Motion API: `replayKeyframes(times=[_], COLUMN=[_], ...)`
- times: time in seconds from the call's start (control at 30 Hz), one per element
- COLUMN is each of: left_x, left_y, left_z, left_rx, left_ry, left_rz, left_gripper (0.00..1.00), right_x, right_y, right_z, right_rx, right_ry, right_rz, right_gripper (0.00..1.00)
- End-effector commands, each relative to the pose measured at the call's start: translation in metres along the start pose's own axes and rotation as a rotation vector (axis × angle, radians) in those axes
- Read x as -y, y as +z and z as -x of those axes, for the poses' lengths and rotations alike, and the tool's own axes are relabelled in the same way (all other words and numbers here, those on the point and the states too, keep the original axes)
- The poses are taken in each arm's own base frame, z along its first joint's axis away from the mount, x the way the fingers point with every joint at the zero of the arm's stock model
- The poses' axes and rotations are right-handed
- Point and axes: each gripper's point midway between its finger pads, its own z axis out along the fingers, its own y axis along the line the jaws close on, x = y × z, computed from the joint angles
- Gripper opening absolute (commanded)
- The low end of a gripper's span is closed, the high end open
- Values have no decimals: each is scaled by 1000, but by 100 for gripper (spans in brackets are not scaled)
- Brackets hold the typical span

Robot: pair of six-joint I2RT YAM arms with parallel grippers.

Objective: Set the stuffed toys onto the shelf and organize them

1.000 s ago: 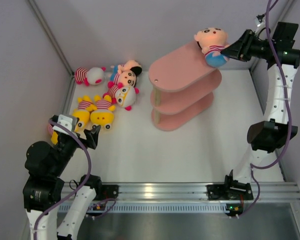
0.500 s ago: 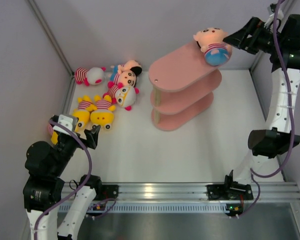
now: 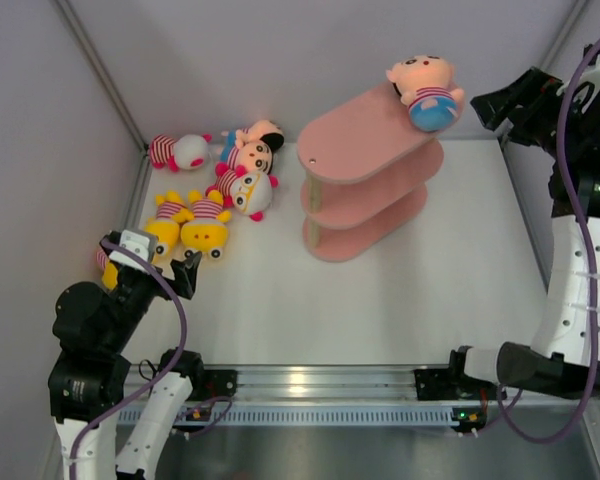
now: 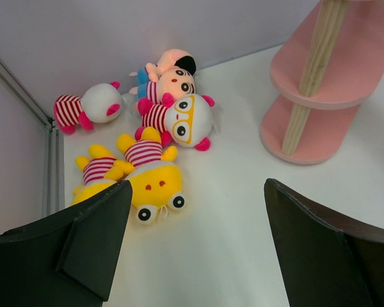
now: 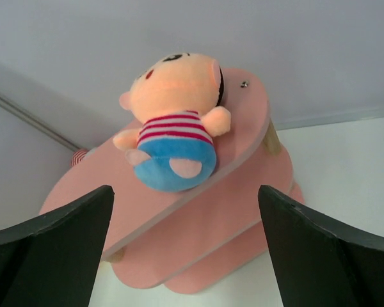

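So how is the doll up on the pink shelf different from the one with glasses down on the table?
The shelf doll has a peach face and blue shorts; the glasses doll has a white face, yellow glasses and bright pink ears. The shelf doll lies alone on the top board of the shelf; the glasses doll lies on the table, pressed against other dolls. Both wear red-and-white striped shirts.
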Motion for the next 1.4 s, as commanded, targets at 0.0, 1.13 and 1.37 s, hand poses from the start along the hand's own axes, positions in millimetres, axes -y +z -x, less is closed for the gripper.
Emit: replayKeyframes(times=[0.0, 1.13, 1.37], left_x=[-2, -4, -6], left_y=[-1, -4, -4], left_z=[3, 5, 5], left_rx=[19, 29, 29], left_ry=[18, 15, 21], left_rz=[9, 28, 33], left_gripper=[90, 91, 91], right_x=[-2, -37, -31], right_y=[-9, 69, 71], right_z=[0, -93, -94], right_rx=[61, -197, -205], right_ry=[-17, -198, -196], right_rz=[-3, 46, 30], right_gripper=[92, 46, 47])
